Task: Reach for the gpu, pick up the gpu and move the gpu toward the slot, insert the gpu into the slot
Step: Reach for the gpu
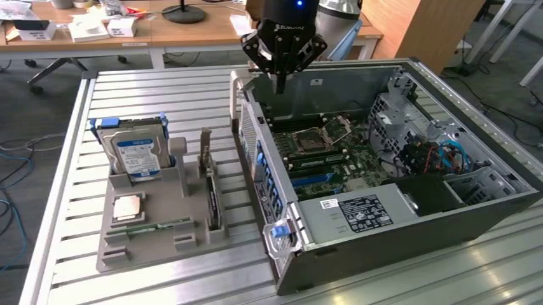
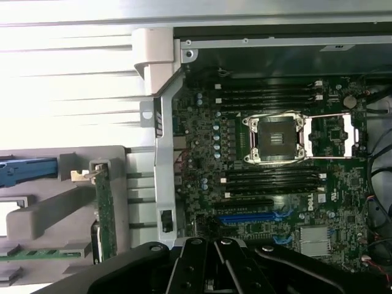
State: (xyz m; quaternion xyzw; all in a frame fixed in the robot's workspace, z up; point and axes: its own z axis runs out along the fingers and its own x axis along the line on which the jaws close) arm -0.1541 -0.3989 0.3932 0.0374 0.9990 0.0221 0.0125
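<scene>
At the exterior view's top edge the arm is cut off. Left of centre there, the gpu stands edge-on, its lower edge sunk in the holder. The label on the power supply is too small to read.

My exterior camera looks down from afar, case toward 3 o'clock; my wrist camera faces straight down, nearer, sharing the motherboard.

Gpu top clear; case wall btwn it & slot (open above).
</scene>
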